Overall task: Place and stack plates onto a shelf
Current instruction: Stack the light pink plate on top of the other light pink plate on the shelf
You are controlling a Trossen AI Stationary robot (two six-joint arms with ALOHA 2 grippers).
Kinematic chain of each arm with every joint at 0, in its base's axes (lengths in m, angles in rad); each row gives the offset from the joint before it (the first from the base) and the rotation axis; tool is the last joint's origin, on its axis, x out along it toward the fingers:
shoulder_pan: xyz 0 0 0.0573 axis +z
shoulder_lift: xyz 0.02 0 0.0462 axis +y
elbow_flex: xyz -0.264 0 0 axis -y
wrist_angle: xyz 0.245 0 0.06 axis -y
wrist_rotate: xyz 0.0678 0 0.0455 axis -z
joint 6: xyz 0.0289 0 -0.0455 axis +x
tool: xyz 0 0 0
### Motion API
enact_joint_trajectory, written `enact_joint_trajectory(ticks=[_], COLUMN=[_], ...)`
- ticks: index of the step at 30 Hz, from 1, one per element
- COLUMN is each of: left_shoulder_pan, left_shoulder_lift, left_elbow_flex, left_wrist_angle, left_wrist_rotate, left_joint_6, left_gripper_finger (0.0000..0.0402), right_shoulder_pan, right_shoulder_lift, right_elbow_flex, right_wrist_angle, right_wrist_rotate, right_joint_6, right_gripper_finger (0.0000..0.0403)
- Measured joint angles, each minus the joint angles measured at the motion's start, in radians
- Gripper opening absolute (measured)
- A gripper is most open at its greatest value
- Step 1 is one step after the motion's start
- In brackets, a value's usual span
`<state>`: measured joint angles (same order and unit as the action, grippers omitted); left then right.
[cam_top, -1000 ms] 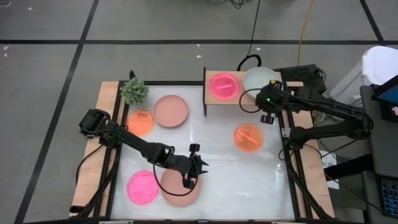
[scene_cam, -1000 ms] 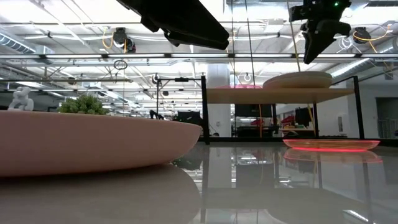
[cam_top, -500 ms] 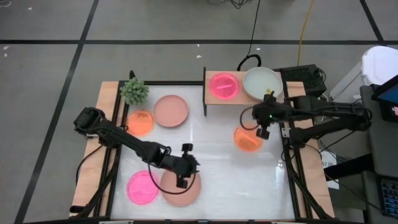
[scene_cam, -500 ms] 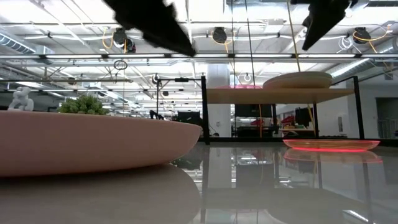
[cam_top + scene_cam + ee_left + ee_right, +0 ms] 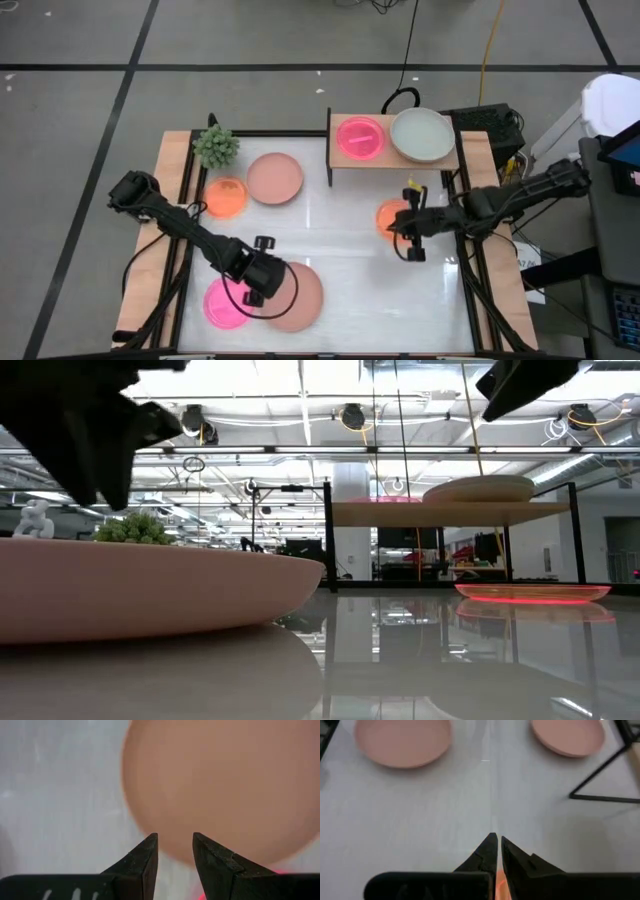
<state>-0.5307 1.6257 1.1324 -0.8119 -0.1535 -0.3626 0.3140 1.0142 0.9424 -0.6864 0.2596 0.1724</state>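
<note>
The small raised shelf [image 5: 395, 160] with a light wood top and dark side supports stands at the far edge of the white table [image 5: 340, 230]. Two plates sit side by side on it: a translucent neon pink plate [image 5: 359, 137] and a larger pale grey-green plate [image 5: 422, 134].

The right gripper [image 5: 412, 238] hangs well above the table's right side, just at the near rim of a translucent orange plate [image 5: 394, 219] lying in front of the shelf. In the right wrist view its jaws are nearly together, with only a thin slit between them and an orange glow right beneath the tips; they hold nothing that can be made out.

The left gripper [image 5: 258, 285] is at the near left of the table, between a second neon pink plate [image 5: 228, 302] and a large matte salmon-pink plate [image 5: 297, 296], over the place where their rims meet. The left wrist view shows its jaws a little apart, empty, pointing at the edge of the salmon plate.

Farther back on the left lie another orange translucent plate [image 5: 226, 197] and a second salmon-pink plate [image 5: 275, 178], close together. A small spiky green plant [image 5: 216, 146] stands at the far left corner.
</note>
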Motion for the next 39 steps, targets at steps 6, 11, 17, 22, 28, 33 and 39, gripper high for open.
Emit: enact_joint_trajectory(ticks=[6,11,17,22,28,33,39], left_shoulder_pan=[-0.024,-0.056,-0.074,-0.072,-0.072,-0.071,-0.071], left_shoulder_lift=[0.001,0.003,0.004,0.004,0.004,0.004,0.004], left_elbow_flex=[-0.004,-0.052,-0.125,-0.166,-0.207,-0.224,-0.259], left_wrist_angle=[-0.163,-0.170,-0.163,-0.131,-0.095,-0.061,0.011], left_wrist_rotate=[0.033,0.115,0.140,0.162,0.193,0.206,0.232], left_joint_6=[-0.101,-0.058,-0.012,-0.006,-0.009,-0.012,-0.010], left_gripper_finger=[0.0129,0.0129,0.0129,0.0129,0.0129,0.0129,0.0129], right_shoulder_pan=[0.035,0.055,0.076,0.077,0.077,0.077,0.077], right_shoulder_lift=[-0.001,-0.004,-0.004,-0.004,-0.004,-0.004,-0.004], right_elbow_flex=[-0.018,-0.018,-0.018,-0.018,-0.018,-0.018,-0.018], right_wrist_angle=[0.003,0.002,0.002,0.003,0.007,0.006,0.006], right_wrist_rotate=[0.000,0.000,0.000,0.000,0.000,0.000,0.000], right_joint_6=[-0.001,-0.001,-0.001,-0.001,-0.008,-0.009,-0.009], right_gripper_finger=[0.0008,0.0008,0.0008,0.0008,0.0008,0.0008,0.0008])
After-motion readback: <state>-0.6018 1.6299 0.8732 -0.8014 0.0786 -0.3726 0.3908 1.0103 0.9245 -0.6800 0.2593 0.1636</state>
